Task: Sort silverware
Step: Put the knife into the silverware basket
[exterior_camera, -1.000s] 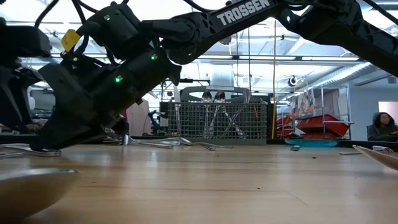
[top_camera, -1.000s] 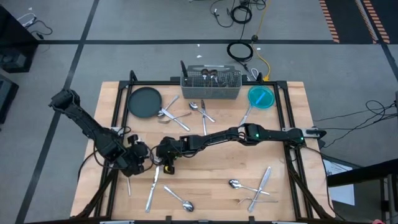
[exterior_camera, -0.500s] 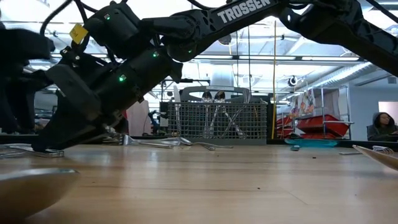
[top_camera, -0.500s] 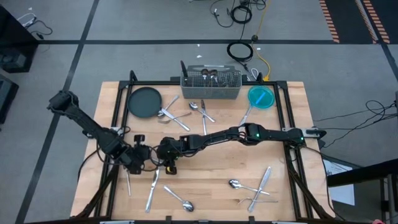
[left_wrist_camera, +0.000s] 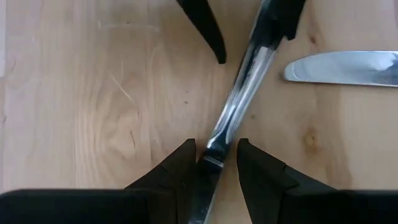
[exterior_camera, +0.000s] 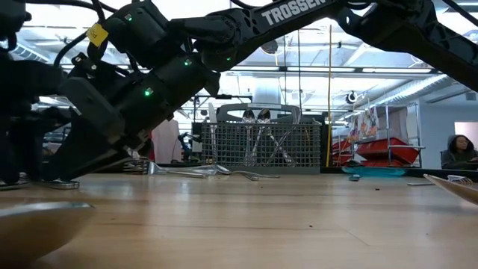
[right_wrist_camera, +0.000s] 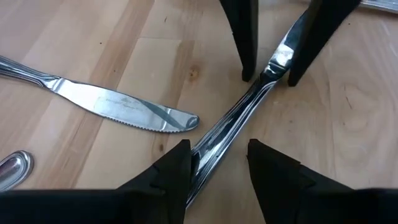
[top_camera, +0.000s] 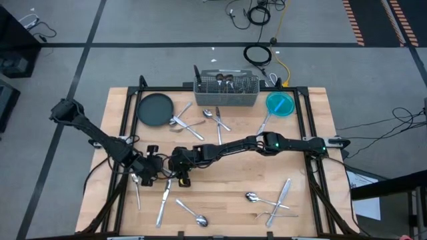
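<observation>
Two grippers are met over one piece of silverware near the table's (top_camera: 313, 133) left-front part, at about 8 o'clock from the table's middle in the high view. The left gripper (left_wrist_camera: 215, 155) is seen in its wrist view with its two fingers set narrowly apart, one on each side of a slim shiny handle (left_wrist_camera: 239, 99); whether the pads press the metal cannot be told. The right gripper (right_wrist_camera: 217, 158) is placed the same way at the other end of the same handle (right_wrist_camera: 239, 118), its fingers a little apart around it (contact is not clear there either). The piece lies flat on the wood between both grippers.

A table knife (right_wrist_camera: 118, 106) with a serrated edge lies just beside, at 9 o'clock of the right gripper in its wrist view. More forks, spoons and knives are scattered: a group (top_camera: 200, 120) near the dark round plate (top_camera: 155, 109), and another group (top_camera: 270, 203) at the front right. A wire-mesh caddy (top_camera: 225, 90) stands at 12 o'clock, with a teal bowl (top_camera: 280, 105) beside it.
</observation>
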`<state>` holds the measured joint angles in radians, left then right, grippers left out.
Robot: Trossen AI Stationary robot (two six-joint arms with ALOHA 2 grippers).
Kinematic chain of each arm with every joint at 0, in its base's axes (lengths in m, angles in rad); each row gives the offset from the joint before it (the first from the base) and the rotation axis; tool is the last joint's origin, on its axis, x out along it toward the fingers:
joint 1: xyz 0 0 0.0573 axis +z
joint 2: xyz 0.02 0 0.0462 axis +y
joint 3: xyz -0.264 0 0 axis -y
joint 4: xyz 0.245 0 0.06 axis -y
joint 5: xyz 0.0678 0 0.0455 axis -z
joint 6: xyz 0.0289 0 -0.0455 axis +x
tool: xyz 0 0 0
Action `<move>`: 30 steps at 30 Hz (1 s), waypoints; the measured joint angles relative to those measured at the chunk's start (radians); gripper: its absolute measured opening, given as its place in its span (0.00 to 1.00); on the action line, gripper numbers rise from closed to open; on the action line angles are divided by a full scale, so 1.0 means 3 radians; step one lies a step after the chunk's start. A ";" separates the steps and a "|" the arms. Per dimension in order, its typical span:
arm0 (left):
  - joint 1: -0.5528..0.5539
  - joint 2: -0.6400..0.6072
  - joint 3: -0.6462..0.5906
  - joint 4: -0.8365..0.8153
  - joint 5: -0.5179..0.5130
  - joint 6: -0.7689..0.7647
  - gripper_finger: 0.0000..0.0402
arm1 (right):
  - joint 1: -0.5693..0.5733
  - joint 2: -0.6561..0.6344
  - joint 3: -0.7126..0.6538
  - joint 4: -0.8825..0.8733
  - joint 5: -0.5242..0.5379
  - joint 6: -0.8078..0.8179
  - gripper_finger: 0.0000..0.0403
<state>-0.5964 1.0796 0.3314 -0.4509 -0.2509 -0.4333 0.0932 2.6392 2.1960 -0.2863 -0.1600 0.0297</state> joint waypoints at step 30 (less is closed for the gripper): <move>0.0205 0.0184 0.0088 0.0074 -0.0198 -0.0295 0.09 | -0.0027 -0.0628 -0.0001 -0.0592 0.0453 -0.0359 0.37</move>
<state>-0.5350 1.1347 0.3576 -0.4287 -0.3103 -0.5217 0.0853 2.4509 2.1956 -0.4640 -0.0242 -0.0780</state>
